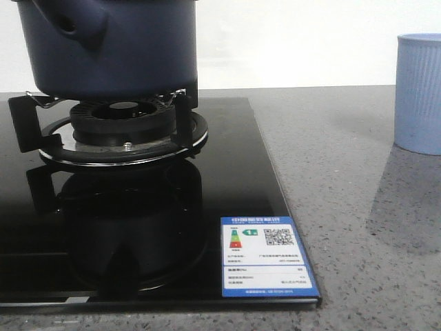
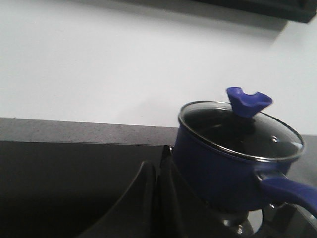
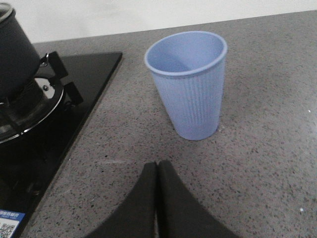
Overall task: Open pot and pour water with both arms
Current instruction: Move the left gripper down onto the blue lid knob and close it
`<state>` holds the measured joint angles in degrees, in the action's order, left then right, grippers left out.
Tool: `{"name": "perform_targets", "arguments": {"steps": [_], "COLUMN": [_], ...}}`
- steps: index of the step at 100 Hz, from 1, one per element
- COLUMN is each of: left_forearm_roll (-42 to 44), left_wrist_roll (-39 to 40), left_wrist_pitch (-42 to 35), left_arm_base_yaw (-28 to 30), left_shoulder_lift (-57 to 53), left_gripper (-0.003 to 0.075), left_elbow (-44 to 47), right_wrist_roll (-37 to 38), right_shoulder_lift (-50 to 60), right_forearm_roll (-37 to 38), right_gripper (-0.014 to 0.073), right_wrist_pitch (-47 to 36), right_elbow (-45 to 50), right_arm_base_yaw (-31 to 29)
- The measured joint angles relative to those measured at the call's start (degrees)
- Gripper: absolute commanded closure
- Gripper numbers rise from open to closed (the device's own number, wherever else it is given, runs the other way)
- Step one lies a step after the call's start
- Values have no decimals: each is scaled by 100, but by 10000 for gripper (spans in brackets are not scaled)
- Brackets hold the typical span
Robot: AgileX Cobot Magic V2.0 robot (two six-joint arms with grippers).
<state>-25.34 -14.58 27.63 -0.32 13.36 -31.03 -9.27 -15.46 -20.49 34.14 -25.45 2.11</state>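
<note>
**Lid on, both arms waiting short of the stove**

The large round dark navy-blue pot (image 2: 225, 166) sat on the burner grate of the black glass gas hob (image 1: 227, 172), its glass lid (image 2: 242, 130) in place with the blue knob (image 2: 247, 101) on top. The left end effector (image 2: 157, 198) was clenched, fingers pressed together and holding nothing, and the pot lay ahead of it and off to one side, its long blue handle (image 2: 290, 191) running out toward the front of the hob. The right end effector (image 3: 157, 198) was clenched and empty too, facing the pale blue ribbed plastic cup (image 3: 190, 82) standing upright on the grey speckled bench (image 3: 267, 148), with the pot away at the edge of its view. The left arm looked the nearer to the lid, though neither wrist view shows the gap well. The count: one pot, one lid, one cup, one burner in view.
</note>
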Motion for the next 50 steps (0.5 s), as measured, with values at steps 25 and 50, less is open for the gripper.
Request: {"name": "perform_targets", "arguments": {"steps": [25, 50], "left_forearm_roll": [-601, -916], "left_wrist_roll": [-1147, -1408], "left_wrist_pitch": [277, -163], "left_arm_base_yaw": [-500, -1299], "left_shoulder_lift": [653, 1021], "left_gripper": [736, 673], "left_elbow": [-425, -435], "right_wrist_roll": [-376, -483], "right_shoulder_lift": [-596, -648], "right_forearm_roll": [-10, -30], "right_gripper": [654, 560], "right_wrist_pitch": [-15, -186], "right_elbow": [-602, -658], "right_arm_base_yaw": [599, 712]}}
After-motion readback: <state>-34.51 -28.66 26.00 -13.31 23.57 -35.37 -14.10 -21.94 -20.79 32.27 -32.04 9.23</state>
